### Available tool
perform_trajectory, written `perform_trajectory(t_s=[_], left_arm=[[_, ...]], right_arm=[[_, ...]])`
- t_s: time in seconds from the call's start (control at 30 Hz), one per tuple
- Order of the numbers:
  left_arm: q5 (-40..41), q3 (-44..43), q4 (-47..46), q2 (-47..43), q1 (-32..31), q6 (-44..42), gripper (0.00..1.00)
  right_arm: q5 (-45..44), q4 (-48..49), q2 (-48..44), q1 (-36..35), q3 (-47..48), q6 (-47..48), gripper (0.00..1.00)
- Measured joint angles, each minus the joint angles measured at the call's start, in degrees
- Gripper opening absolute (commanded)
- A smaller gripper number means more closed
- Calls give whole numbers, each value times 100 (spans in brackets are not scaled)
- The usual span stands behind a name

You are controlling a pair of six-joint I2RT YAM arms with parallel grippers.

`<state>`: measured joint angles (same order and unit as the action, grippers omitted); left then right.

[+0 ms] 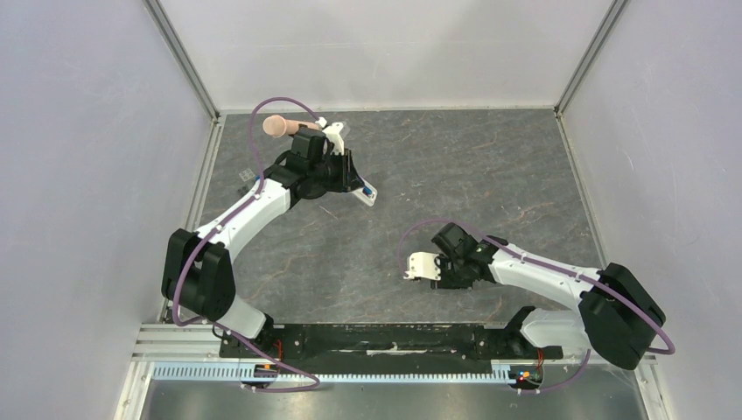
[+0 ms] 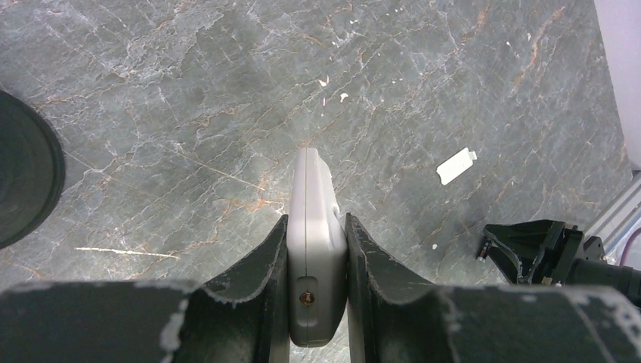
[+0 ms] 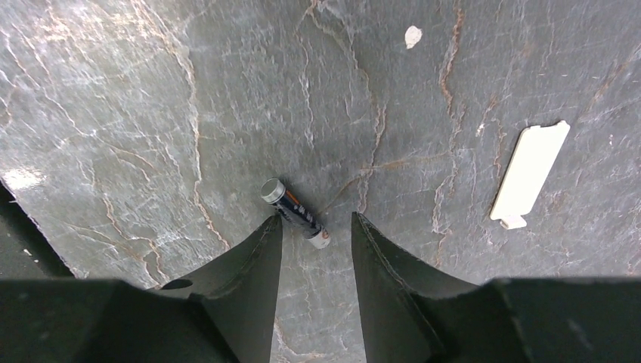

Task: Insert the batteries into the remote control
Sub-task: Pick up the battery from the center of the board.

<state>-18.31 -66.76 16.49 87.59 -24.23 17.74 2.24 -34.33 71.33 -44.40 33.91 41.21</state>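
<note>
My left gripper [image 2: 316,231] is shut on the remote control [image 2: 314,204], a slim white body held edge-on between both fingers above the table. From above, the remote control [image 1: 366,192] juts out past the left gripper [image 1: 353,179] and shows a small blue spot. One of the batteries [image 3: 295,212], dark grey with a silvery tip, lies aslant on the table at the tips of my right gripper [image 3: 316,223]. Those jaws stand apart, with the battery against the left fingertip and not clamped. The right gripper [image 1: 418,269] sits low at mid-table. No loose blue battery shows.
A small white battery cover [image 3: 529,174] lies flat on the grey marbled table [image 1: 490,175], right of the right gripper; the battery cover [image 2: 456,165] lies ahead of the remote. A pink microphone [image 1: 280,125] stands behind the left arm, its black base [image 2: 23,178] close by. Walls enclose the table.
</note>
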Motion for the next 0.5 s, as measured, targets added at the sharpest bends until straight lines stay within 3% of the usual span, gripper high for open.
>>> perform_trajectory(t_s=[0.17,0.5], left_arm=[[-9,0,-2,0,11,0,2],[-35,9,2,-13,66,0,2]], right_arm=[[17,-55,120,-2,87,0,36],[164,-348,369,-87,258,-2,4]])
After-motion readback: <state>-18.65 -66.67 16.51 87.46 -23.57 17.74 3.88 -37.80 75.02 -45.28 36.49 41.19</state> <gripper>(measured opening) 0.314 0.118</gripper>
